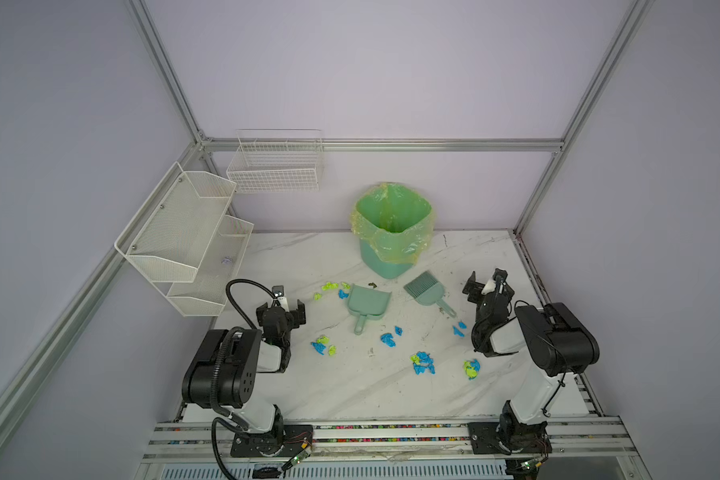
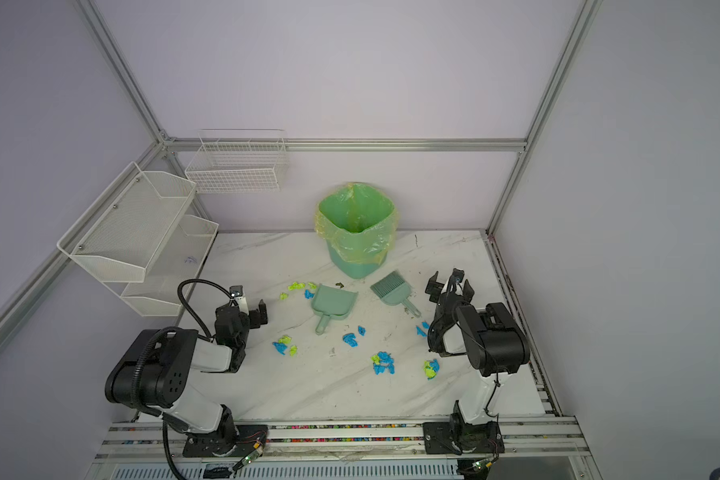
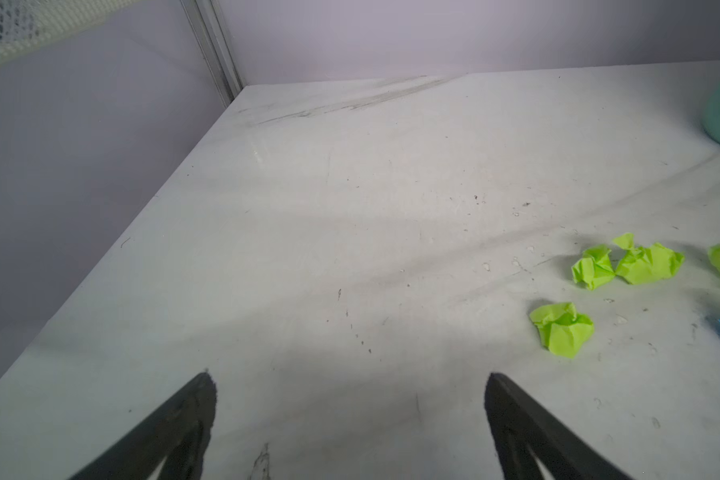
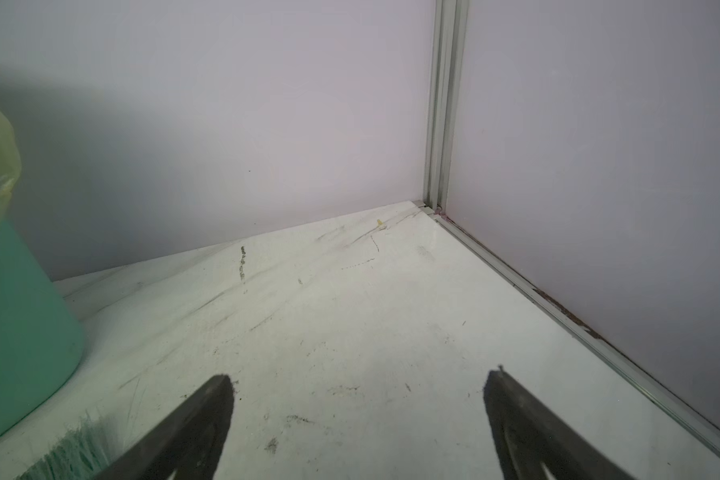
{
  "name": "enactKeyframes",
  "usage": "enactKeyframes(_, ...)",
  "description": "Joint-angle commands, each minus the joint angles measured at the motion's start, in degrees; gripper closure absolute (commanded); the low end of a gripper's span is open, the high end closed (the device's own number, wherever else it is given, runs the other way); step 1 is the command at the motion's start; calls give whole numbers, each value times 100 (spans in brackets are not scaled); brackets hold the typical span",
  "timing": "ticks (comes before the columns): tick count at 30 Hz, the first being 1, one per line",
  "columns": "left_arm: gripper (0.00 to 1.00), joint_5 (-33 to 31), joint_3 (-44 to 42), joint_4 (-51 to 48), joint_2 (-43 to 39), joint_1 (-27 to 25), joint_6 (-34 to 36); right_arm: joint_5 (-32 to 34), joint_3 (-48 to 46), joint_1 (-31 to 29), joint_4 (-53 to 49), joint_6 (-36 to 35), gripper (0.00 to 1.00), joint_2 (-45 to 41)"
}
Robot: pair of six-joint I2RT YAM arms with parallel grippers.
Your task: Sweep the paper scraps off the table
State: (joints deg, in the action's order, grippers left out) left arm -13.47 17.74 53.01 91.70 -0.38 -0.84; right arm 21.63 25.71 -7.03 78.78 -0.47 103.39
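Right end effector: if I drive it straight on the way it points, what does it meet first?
Nothing close: the right end effector, open, faces bare table, then probably the back wall. The trash bin and brush sit off to the side.

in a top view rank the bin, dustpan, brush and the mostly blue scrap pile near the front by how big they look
1. bin
2. dustpan and brush: about alike, not ranked
3. scrap pile
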Motion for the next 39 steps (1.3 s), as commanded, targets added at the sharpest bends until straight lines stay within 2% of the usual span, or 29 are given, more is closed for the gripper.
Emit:
enactKeyframes(1, 0, 28, 362, 208, -151, 45, -74, 0, -27, 17, 93, 20, 3, -113)
enactKeyframes(28, 0, 37, 349, 215, -169, 38, -26, -9, -21, 18, 80, 18, 3, -98)
enactKeyframes(32, 0, -260, 284, 321, -223, 34, -80, -9, -16, 19, 91, 19, 3, -105)
enactKeyframes(39, 0, -733, 109, 165, -827, -165, -15, -18, -43, 19, 125, 14, 3, -111)
